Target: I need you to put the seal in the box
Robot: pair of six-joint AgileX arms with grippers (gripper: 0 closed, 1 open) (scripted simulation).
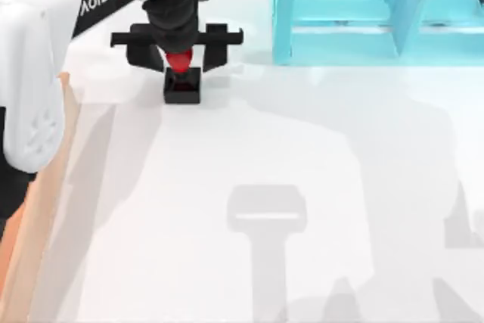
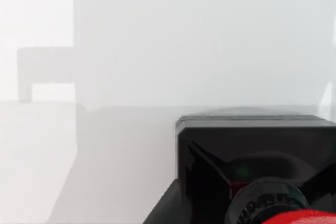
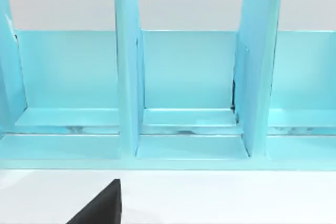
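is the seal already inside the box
No, in the top view the seal sits on the white table under the left gripper, right of the box.

My left arm reaches across the table's far left, its hand (image 1: 180, 54) pointing down with fingers apart.

Cyan shelf (image 3: 184, 93) above white table (image 3: 236, 198)

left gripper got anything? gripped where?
The left gripper, at the table's far left, sits on the seal at its red knob; the black base rests on the table below. Whether the fingers are fully clamped cannot be told.
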